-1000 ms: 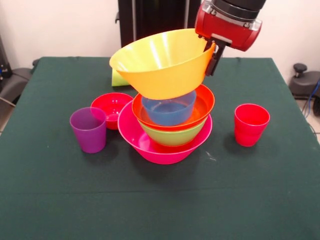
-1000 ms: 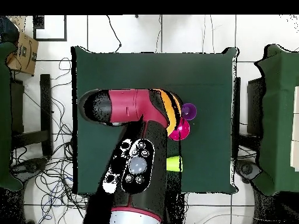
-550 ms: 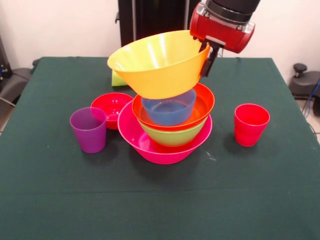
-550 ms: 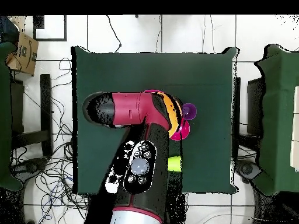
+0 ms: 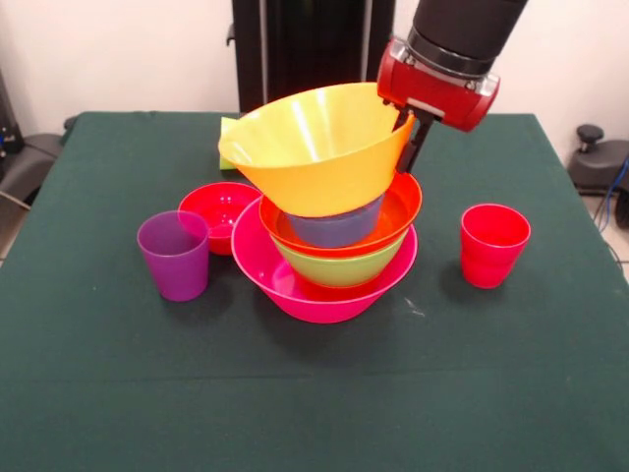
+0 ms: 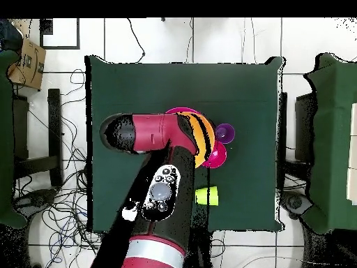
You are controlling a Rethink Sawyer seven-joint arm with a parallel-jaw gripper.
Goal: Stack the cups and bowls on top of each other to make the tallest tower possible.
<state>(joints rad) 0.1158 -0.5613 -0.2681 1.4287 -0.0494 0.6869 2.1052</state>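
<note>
Gripping the yellow-orange bowl [image 5: 319,147] by its rim, the tool [image 5: 411,126] holds it tilted over the tower [image 5: 329,261]. Its bottom sits at the blue bowl [image 5: 334,228].

the top bowl [image 5: 314,147] is yellow-orange, glossy and plain. under it sits a blue bowl [image 5: 334,228], looking greyish-blue in its shade, then an orange-red bowl [image 5: 398,206], a lime green bowl [image 5: 344,267] and a bright pink bowl [image 5: 314,290] at the bottom. a small red bowl [image 5: 218,211] stands beside them. one cup [image 5: 175,256] is see-through purple, another cup [image 5: 493,245] is red, and a third cup [image 6: 206,196] is lime green. the tablecloth [image 5: 314,393] is dark green, unpatterned. the arm [image 5: 442,69] is red with black parts.
</note>
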